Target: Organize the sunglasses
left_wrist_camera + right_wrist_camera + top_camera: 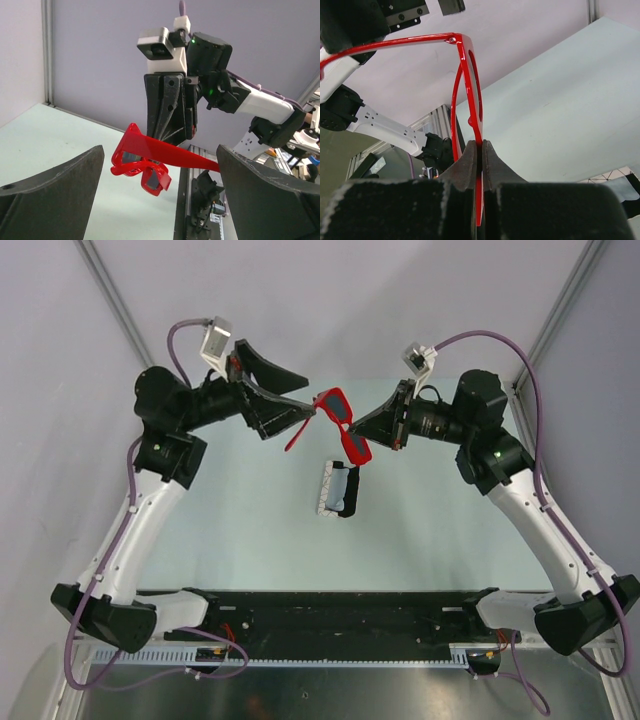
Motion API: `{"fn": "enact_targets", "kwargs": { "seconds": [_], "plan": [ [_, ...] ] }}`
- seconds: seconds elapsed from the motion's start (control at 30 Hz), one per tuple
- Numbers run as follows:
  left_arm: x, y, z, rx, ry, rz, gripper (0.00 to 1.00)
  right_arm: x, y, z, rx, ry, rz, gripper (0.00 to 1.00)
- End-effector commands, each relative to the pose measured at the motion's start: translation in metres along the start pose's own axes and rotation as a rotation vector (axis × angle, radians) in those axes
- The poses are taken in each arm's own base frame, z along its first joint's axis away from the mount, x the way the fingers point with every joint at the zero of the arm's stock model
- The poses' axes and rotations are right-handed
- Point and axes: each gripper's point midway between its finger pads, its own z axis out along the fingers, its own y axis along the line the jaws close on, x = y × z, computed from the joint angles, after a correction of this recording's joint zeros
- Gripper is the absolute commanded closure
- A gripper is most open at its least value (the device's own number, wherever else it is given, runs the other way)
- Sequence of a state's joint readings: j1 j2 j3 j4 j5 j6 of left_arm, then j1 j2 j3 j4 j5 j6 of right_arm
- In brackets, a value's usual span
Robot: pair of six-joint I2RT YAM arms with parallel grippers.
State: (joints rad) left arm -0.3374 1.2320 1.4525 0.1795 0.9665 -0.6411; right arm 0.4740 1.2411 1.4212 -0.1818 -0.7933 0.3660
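Pale table (430,540) | white case (330,488) lying clear of sunglasses (338,405) | right claw (360,430) pinching frame | left claw (308,395) spread

The thin red plastic sunglasses (343,423) are hanging between the black left gripper (305,398) on their left and the black right gripper (363,435) on their right. Below them, nearer the arm bases, the white oblong case (333,490) is lying on the pale flat table (440,540).

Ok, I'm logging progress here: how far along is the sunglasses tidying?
Done: the sunglasses are up off the table, pinched by the right gripper. In hand: the open left gripper sits at one outstretched temple arm. Left: likely folding them and placing them in the case lying below.
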Motion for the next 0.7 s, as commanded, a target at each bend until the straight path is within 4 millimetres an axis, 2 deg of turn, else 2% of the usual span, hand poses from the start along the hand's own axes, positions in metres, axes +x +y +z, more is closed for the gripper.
{"fn": "enact_targets", "kwargs": {
  "seconds": [0.0,0.1,0.37,0.57,0.67],
  "plan": [
    [0.008,-0.007,0.005,0.019,-0.005,0.026,0.00,-0.012,0.004,0.002,-0.011,-0.043,-0.023,1.00],
    [0.023,-0.004,0.007,0.023,0.018,-0.011,0.00,-0.015,0.005,0.002,-0.011,-0.056,-0.021,1.00],
    [0.042,0.001,0.015,0.021,0.041,-0.059,0.00,-0.021,0.004,0.006,-0.011,-0.079,0.008,1.00],
    [0.060,0.013,0.018,-0.006,0.064,-0.102,0.00,-0.022,0.010,0.017,-0.022,-0.101,0.055,1.00],
    [0.063,0.017,0.019,-0.015,0.066,-0.110,0.00,-0.023,0.016,0.024,-0.042,-0.117,0.077,1.00]
  ]
}}
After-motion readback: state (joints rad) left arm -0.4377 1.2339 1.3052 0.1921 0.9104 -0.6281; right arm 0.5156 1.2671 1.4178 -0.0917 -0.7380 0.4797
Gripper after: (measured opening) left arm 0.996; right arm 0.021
